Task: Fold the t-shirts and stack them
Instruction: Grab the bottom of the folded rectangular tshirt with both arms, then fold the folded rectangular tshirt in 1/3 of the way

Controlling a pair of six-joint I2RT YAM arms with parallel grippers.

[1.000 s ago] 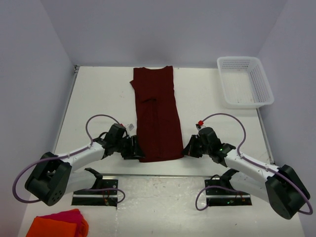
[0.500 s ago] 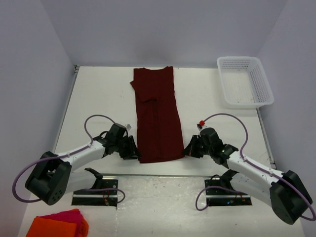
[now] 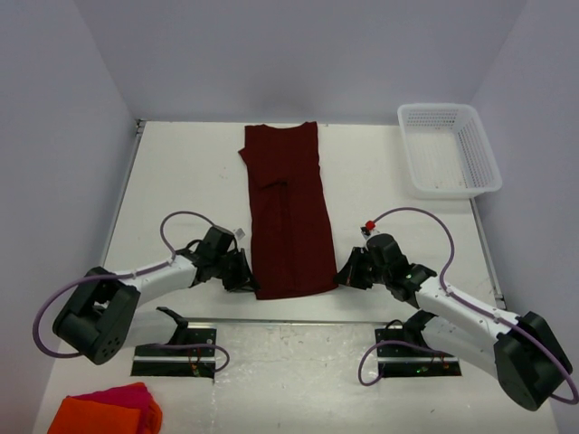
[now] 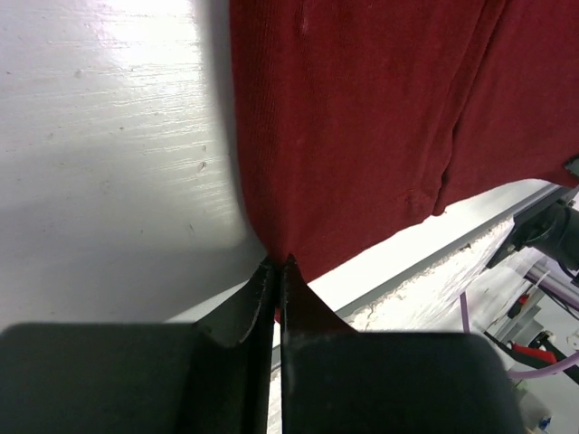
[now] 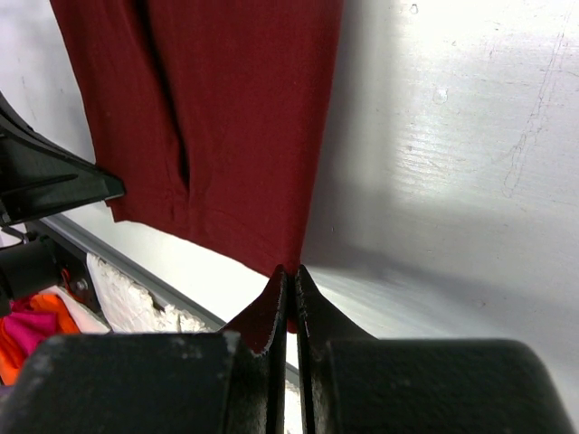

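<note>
Partway through folding 1 maroon t-shirt (image 3: 288,212), already narrowed lengthwise on the worktop (image 3: 181,181), with left tool (image 4: 276,267) and right tool (image 5: 291,271) each clamped on a near corner; crosswise fold and stacking apparently left.

1. Nothing readable in any of the three views, tbh: no words, brands or numbers.
2. The small white tag (image 3: 241,232) just left of the dark maroon soft-fabric t-shirt (image 3: 288,212) is way too tiny to make out.
3. Close up, the shirt shows only plain weave.
</note>
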